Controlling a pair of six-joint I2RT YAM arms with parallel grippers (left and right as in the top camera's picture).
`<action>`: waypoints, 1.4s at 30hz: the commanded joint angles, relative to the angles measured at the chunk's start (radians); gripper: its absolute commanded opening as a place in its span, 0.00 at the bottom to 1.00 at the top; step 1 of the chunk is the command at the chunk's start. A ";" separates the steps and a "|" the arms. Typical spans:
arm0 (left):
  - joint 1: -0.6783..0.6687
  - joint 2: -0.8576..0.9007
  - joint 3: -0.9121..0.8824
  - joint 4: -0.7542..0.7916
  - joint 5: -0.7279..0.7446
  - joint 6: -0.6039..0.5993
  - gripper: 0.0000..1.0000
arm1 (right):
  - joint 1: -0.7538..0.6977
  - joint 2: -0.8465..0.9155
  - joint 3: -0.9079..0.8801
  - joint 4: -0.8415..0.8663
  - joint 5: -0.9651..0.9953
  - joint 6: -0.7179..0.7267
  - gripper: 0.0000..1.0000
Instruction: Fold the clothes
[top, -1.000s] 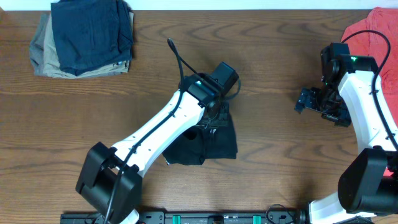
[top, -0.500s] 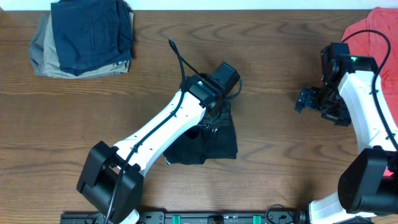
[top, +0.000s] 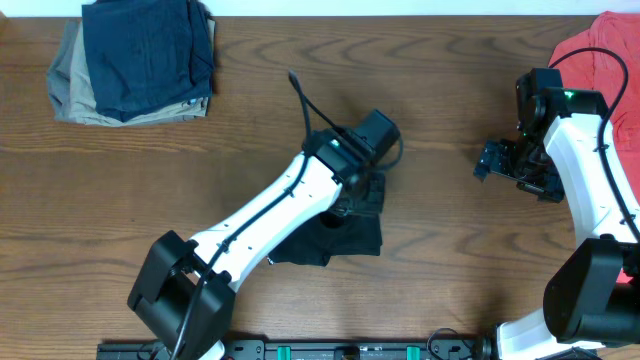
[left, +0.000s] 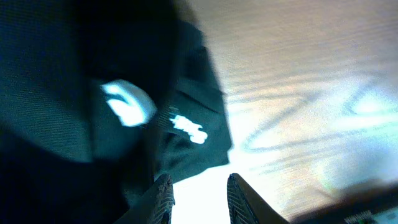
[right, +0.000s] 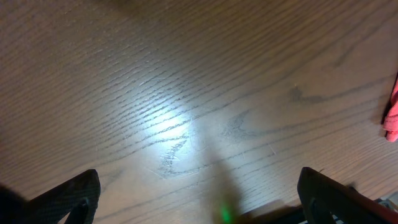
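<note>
Overhead, the black shirt (top: 350, 235) lies as a small folded bundle near the centre of the table (top: 450, 270), with the left gripper (top: 365, 192) over its 12 o'clock edge. The right gripper (top: 492, 160) hangs at 3 o'clock. Left wrist: its fingers (left: 163, 198) stand slightly parted, wood showing between them, and the shirt fills 9 o'clock. Right wrist: its fingers (right: 68, 196) spread wide above the wood.

Wooden table (top: 450, 260): black shirt (top: 358, 236) centre; navy-khaki stack (top: 140, 60) far-left corner; red shirt (top: 612, 42) far-right corner.
</note>
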 joint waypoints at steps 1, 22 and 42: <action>-0.028 -0.025 0.031 -0.006 0.069 0.042 0.31 | 0.004 0.005 0.013 0.000 0.010 -0.009 0.99; 0.300 -0.276 0.233 -0.452 -0.288 0.119 0.29 | 0.004 0.005 0.013 0.000 0.011 -0.009 0.99; 0.329 -0.241 -0.303 -0.079 0.215 0.182 0.06 | 0.004 0.005 0.013 0.000 0.010 -0.009 0.99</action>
